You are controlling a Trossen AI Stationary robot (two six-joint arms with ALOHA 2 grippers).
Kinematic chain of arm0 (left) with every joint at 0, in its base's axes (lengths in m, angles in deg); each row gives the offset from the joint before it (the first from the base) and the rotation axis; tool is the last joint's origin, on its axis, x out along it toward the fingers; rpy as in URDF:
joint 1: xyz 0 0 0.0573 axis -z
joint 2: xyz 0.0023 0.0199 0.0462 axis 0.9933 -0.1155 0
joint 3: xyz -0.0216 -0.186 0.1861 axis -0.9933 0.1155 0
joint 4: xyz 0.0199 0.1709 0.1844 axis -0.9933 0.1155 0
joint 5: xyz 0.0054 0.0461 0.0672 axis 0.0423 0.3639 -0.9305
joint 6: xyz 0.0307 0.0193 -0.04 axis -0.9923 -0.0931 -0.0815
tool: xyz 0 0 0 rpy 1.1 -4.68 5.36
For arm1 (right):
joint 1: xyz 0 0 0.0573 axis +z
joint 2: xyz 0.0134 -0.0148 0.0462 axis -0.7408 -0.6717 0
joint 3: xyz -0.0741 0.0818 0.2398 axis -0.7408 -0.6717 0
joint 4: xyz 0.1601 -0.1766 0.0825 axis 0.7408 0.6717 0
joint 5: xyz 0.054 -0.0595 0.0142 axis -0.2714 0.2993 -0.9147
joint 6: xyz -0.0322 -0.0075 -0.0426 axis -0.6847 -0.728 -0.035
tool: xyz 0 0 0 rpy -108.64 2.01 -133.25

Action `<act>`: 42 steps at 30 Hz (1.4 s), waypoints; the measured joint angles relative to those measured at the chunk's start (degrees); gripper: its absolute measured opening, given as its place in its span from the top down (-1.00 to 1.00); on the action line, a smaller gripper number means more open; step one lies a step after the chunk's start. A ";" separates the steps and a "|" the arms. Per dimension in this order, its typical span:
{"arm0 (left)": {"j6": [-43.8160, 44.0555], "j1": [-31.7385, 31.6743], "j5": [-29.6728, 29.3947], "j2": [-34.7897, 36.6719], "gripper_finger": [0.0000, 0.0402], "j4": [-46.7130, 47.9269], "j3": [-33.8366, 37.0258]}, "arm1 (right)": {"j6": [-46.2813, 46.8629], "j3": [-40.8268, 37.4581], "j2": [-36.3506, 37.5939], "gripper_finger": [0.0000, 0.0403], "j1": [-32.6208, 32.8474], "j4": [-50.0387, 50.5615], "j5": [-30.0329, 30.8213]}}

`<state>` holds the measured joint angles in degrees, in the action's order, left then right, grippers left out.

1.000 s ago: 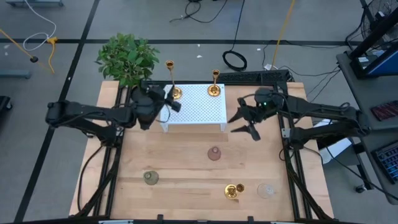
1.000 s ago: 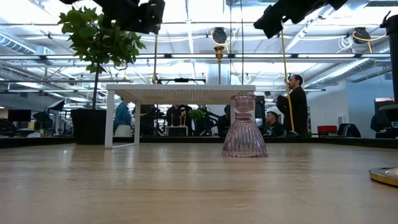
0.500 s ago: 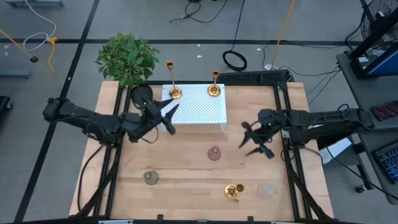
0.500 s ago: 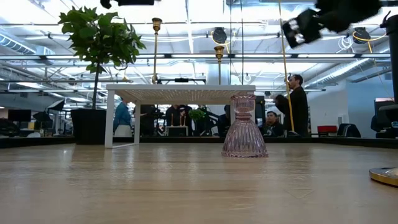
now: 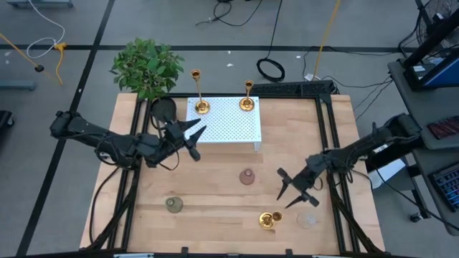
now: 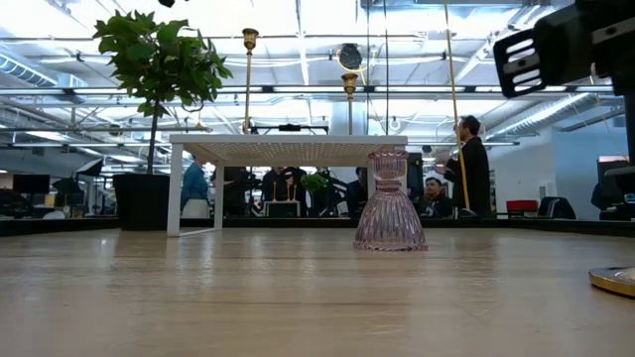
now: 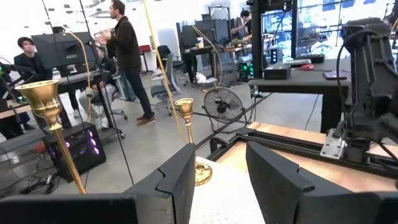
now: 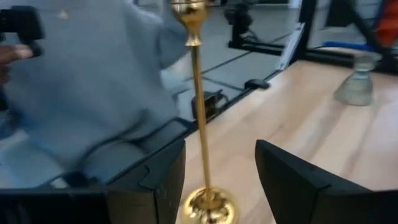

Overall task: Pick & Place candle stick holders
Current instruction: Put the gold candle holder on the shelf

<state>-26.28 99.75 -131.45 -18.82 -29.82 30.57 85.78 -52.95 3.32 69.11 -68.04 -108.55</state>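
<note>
right pincer (image 5: 285, 188): fingers part open, holding nothing; low over the table's front right part
gold candlestick, table (image 5: 268, 219): just ahead of the right pincer, upright on its round base on the wood; in the right wrist view its stem (image 8: 200, 106) rises between the two dark fingers, not touched by them
clear holder (image 5: 308, 218): close beside the right pincer, next to that gold candlestick
pink holder (image 5: 247, 176): near the right pincer, toward table centre; upright, between the two pincers; in the low view it stands in front of the white stand
left pincer (image 5: 196, 137): fingers open, empty; at the front left corner of the white stand (image 5: 233, 125)
gold candlesticks on stand: two, both upright at the stand's back edge; one (image 5: 201, 105) just beyond the left pincer, the other (image 5: 247, 102) farther along the same edge; both show past the fingers in the left wrist view
olive-green holder (image 5: 173, 205): well apart from the left pincer, on the table (image 5: 215, 193) near its front left
plant (image 5: 147, 66): beyond the left pincer, on the table's back left corner
people: several in the room behind the table, seen in the low and left wrist views
</note>
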 joint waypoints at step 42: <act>-1.09 1.75 -0.04 0.00 0.26 0.48 0.00 | 1.50 9.79 -19.62 0.90 6.26 -22.64 19.58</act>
<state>-27.38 101.50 -131.49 -18.82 -29.35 30.57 87.28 -43.16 -16.30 75.37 -90.69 -88.96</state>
